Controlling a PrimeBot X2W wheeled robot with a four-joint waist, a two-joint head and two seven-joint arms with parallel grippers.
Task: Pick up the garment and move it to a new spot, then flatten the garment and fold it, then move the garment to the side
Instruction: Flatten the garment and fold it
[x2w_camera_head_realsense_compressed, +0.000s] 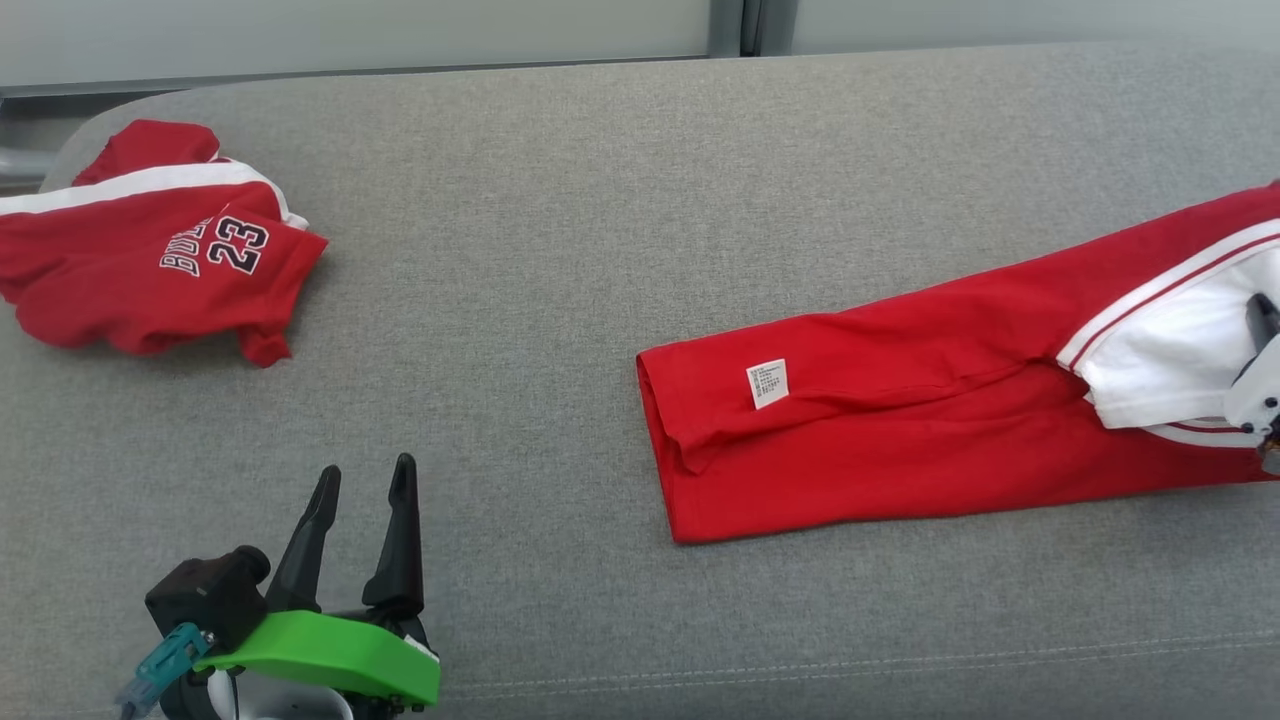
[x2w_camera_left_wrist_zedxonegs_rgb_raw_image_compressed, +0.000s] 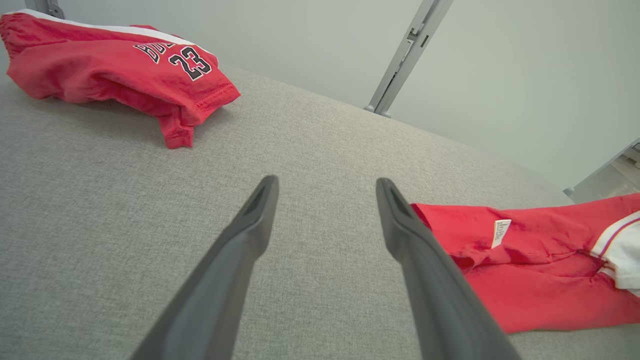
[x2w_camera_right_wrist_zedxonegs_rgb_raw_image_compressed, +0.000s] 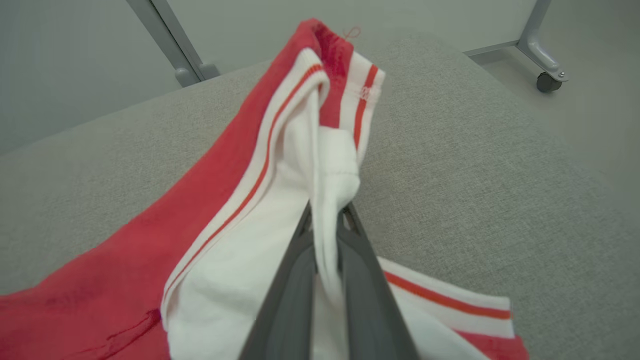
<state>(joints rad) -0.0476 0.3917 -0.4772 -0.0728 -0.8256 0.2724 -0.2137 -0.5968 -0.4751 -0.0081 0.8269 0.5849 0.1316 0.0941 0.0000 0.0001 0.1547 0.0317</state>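
Nearest the head camera, the left gripper hovers over the grey upholstered surface, fingers spread wide and holding nothing. At far left lies a crumpled red garment printed 23, well apart from it. The task's red garment lies stretched across the right half of the surface, its white care label facing up. At that garment's right end, the right gripper is clamped on a lifted fold of the white, red-striped trim, fingers almost together.
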